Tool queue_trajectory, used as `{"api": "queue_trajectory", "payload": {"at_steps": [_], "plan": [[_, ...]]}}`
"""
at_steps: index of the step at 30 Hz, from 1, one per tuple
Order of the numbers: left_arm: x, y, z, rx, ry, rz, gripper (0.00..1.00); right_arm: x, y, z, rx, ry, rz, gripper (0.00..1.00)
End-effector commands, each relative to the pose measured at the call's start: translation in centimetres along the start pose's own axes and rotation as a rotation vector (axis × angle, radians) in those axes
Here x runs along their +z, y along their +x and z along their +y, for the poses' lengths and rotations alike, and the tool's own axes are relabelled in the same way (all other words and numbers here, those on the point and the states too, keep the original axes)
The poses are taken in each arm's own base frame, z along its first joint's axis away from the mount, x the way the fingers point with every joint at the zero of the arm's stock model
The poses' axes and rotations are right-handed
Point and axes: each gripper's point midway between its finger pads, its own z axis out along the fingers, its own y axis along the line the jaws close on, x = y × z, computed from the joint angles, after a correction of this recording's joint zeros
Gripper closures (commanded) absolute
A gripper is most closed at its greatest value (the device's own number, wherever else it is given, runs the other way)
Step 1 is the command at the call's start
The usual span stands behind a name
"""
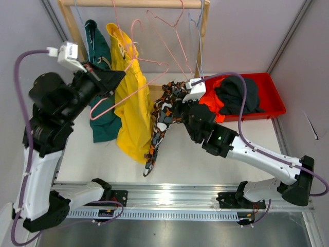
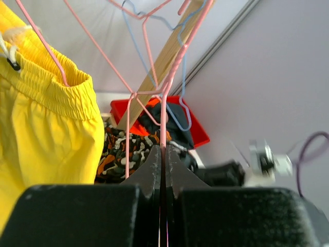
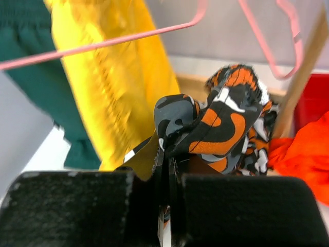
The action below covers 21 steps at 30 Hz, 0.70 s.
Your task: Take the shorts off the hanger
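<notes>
My left pincer (image 2: 163, 157) was pressed shut on the thin wire of a pink hanger (image 2: 164, 123), with no gap showing between the fingers. My right pincer (image 3: 165, 154) was closed on a fold of the patterned shorts (image 3: 226, 123), orange, black and white, bunched just ahead of the fingers. From above, that pair trailed down from the pincer in a long strip over the tabletop (image 1: 87, 154); I could not tell whether its lower end touched. The yellow shorts (image 1: 131, 103) hung just to their left, a pink wire threaded through the elastic waistband. The dark green shorts (image 1: 100, 51) hung further left, partly hidden behind my left arm. Both sat below the wooden rack (image 1: 103, 3). The black shorts (image 1: 236, 92) and the bright orange shorts (image 1: 211, 100) lay touching in the red bin (image 1: 267, 92), just beyond my right pincer.
</notes>
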Motion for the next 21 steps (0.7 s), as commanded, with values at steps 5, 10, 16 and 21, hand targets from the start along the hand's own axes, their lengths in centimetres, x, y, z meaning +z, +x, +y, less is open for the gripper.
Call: {"api": "queue_trajectory", "payload": {"at_steps": [5, 10, 16, 21], "plan": [[-0.2, -2.1, -0.5, 0.056, 0.011, -0.063, 1.00, -5.0, -0.9, -1.5, 0.124, -0.055, 0.014, 1.00], [2.9, -4.7, -1.1, 0.088, 0.004, -0.126, 1.00, -12.0, 1.1, -4.2, 0.155, 0.032, 0.022, 1.00], [8.8, -6.8, -0.6, 0.094, -0.042, -0.177, 1.00, -16.4, -2.0, -8.5, 0.143, 0.105, 0.002, 1.00], [13.8, -7.7, 0.5, 0.100, -0.079, -0.223, 1.00, -17.5, -3.7, -9.7, 0.135, 0.109, -0.010, 1.00]]}}
